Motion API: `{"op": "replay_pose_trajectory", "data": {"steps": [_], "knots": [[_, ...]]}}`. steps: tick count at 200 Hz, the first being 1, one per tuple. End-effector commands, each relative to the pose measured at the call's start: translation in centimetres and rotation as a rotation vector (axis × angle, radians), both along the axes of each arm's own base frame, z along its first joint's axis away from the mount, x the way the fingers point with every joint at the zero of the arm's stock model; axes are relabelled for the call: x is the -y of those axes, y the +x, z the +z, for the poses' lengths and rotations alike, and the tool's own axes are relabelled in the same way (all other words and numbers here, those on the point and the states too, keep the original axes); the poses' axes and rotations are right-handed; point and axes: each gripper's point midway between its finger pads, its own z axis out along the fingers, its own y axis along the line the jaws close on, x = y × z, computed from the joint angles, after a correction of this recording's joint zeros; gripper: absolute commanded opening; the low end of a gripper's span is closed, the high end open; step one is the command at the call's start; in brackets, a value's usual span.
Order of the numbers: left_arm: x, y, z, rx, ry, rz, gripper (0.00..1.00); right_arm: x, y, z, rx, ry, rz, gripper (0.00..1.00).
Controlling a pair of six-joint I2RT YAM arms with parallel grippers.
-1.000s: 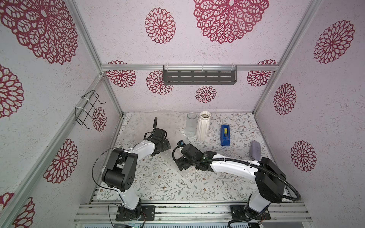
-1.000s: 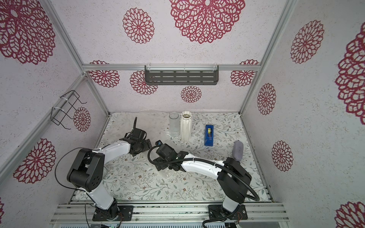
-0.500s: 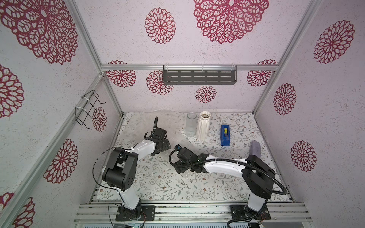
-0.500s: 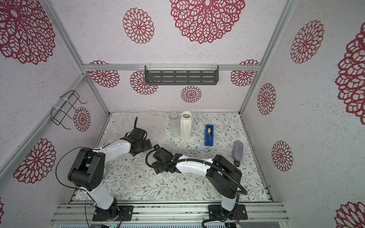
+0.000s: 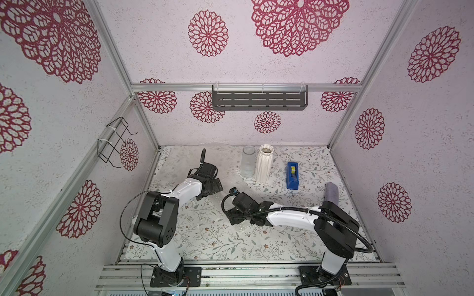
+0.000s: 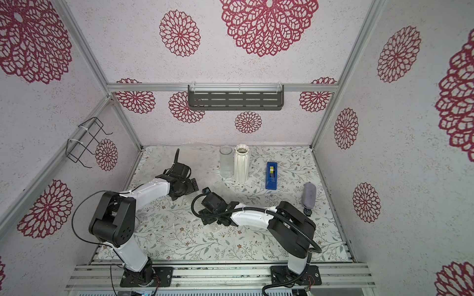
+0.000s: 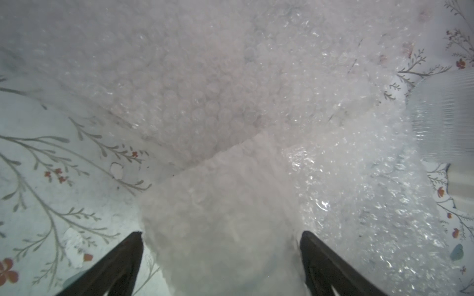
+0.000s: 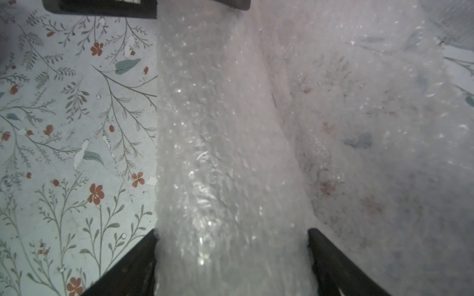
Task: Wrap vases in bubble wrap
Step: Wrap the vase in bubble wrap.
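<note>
Sitting wide around 1 roll of bumpy clear plastic bubble wrap [image 8: 218,128], left pincer [image 7: 221,234] and right pincer [image 8: 232,230] leave the clear glass vase [image 5: 248,162] and white ribbed vase [image 5: 264,166] bare at 12 o'clock.

Bubble wrap [image 7: 230,77]: translucent plastic film, blistered, with bright glints along the creases; the tabletop [image 5: 205,238] under it is a matt floral-print covering, flaked in spots. Top views, just below frame centre: clear vase [image 5: 248,161] finely ribbed glass, slightly hazy; white vase [image 5: 264,165] ribbed, matt, ceramic-looking; tape dispenser [image 5: 293,176] glossy blue plastic. Shelf [image 5: 259,100], upper centre: dark slotted metal, satin; walls [image 5: 243,64] rough, grainy.
</note>
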Motion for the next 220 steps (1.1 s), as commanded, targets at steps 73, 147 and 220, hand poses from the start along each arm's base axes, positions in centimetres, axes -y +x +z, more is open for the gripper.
{"op": "replay_pose_trajectory", "data": {"steps": [73,147,220], "knots": [[-1.7,-0.4,6.9,0.149,0.019,0.046,0.98,1.7,-2.0,-2.6,-0.26,0.197,-0.085,0.84],[1.3,-1.8,4.7,0.159,-0.104,-0.006,0.98,1.1,-1.6,-2.6,-0.359,0.366,-0.116,0.82],[3.5,-0.7,2.6,0.123,-0.172,-0.032,0.98,0.5,-1.3,-3.1,-0.414,0.437,-0.134,0.82]]}}
